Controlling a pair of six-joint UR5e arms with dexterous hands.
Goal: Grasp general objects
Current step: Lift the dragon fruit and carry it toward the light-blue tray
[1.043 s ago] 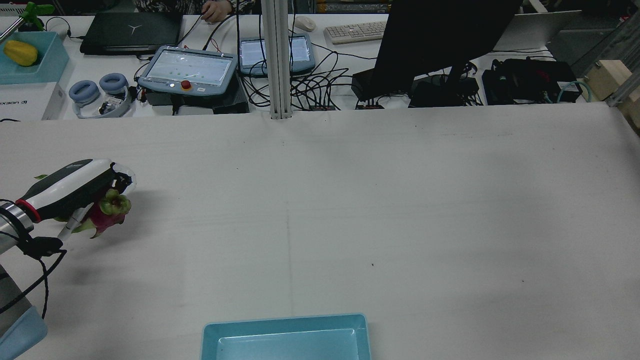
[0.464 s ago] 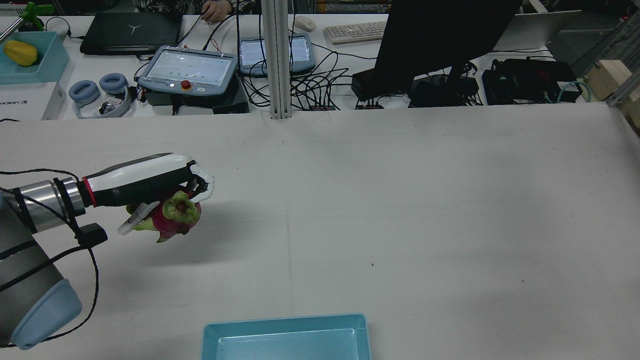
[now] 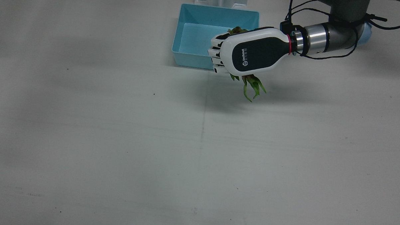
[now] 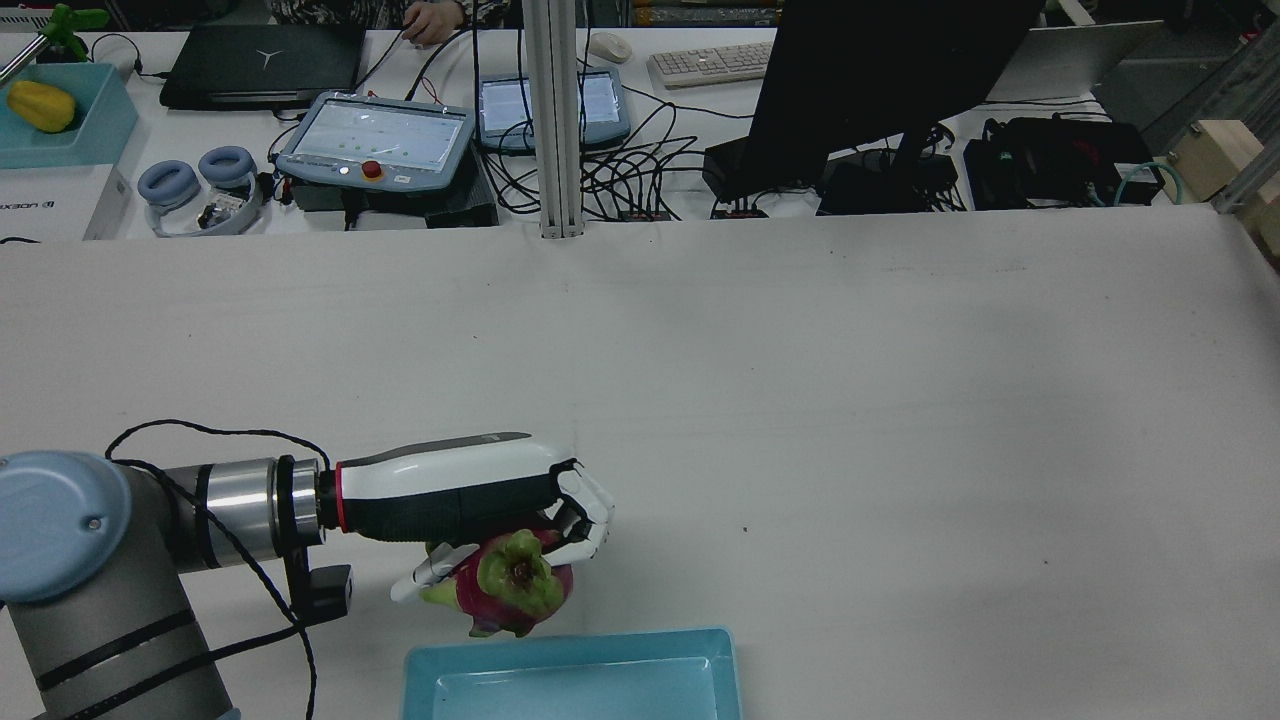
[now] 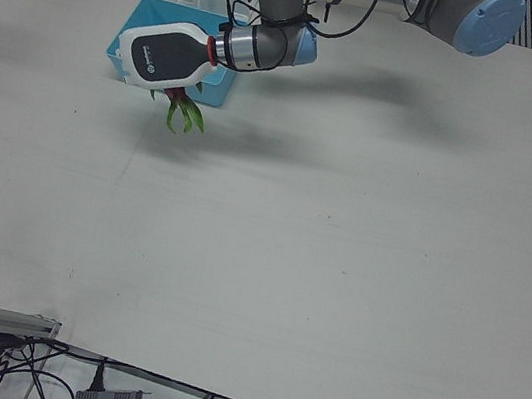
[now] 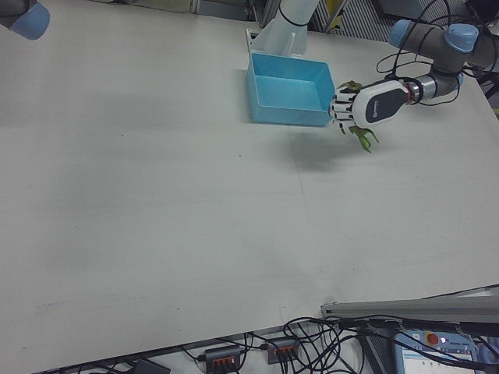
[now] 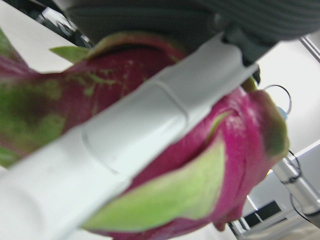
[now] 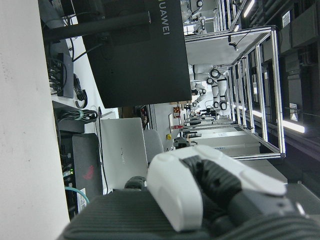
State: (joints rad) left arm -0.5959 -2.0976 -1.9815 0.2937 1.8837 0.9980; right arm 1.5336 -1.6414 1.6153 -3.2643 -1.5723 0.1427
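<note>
Across the wide white cloth-covered desk (image 4: 850, 400), little stands but an open, shallow light-blue plastic bin (image 4: 575, 680) at the robot's edge, between the two arms. Just beside its left corner, the white-and-black left hand (image 4: 470, 495) hangs clear of the cloth, fingers (image 7: 125, 150) wrapped around a magenta dragon fruit with green scale tips (image 4: 510, 585). From above, in the front view, the left hand (image 3: 247, 51) overlaps the bin's (image 3: 190, 36) near-right corner and hides most of the fruit; only the long green leaf ends (image 3: 252, 85) and a bit of the crown end stick out past the hand.

The step in hand looks like carrying the fruit over to drop it into the bin. To do this well, the hand should travel further until the whole fruit sits above the bin's floor, not the rim, then come lower before the fingers let go, so the rounded body does not bounce or roll out. The grip should stay firm until then, as the waxy skin may slip.

The fruit's long axis lies roughly level, running from the robot's side toward the operators. Its stubby green crown end faces back toward the robot; the leafy tips point toward the operators and droop slightly.

The right hand (image 8: 200, 200) shows only in its own camera; whether it is spread or clenched I cannot tell.
</note>
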